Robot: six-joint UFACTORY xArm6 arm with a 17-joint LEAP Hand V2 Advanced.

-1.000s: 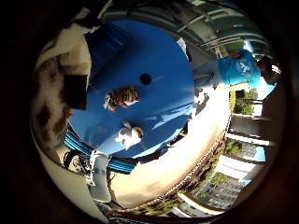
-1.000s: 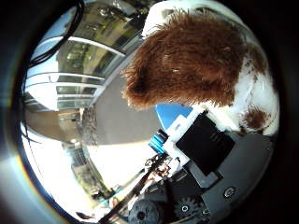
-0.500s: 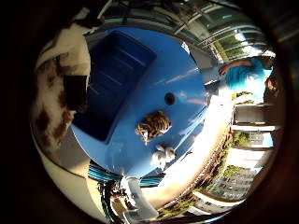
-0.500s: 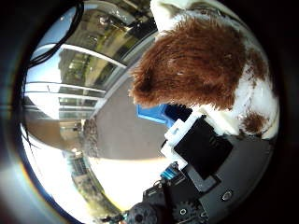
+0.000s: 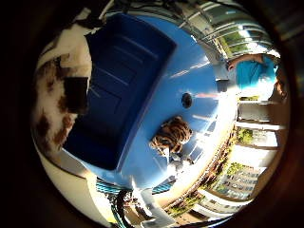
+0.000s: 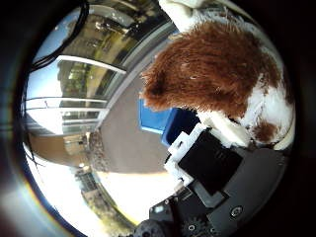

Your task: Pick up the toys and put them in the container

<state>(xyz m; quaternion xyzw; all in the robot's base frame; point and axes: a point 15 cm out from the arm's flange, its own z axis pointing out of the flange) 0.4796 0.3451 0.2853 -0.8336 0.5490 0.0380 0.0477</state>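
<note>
Brown-and-white plush toy [image 6: 222,84] is right against the palm, filling much of the thumb-side view. The hand [image 6: 217,173] has its white and black fingers [image 6: 224,126] pressed into the fur, clamped on the plush. The little-finger-side view shows the same toy's spotted white fur at the edge, with a black part of the hand over it.

Below the palm is the dark blue container [image 5: 118,95], open, nothing visible inside. It sits on the round light blue bench [image 5: 190,71]. A striped tiger toy [image 5: 172,135] lies on the bench just beside the container. A small white toy [image 5: 179,164] is next to the tiger, near the bench edge. Small dark hole [image 5: 186,99] in the bench near the tiger.
</note>
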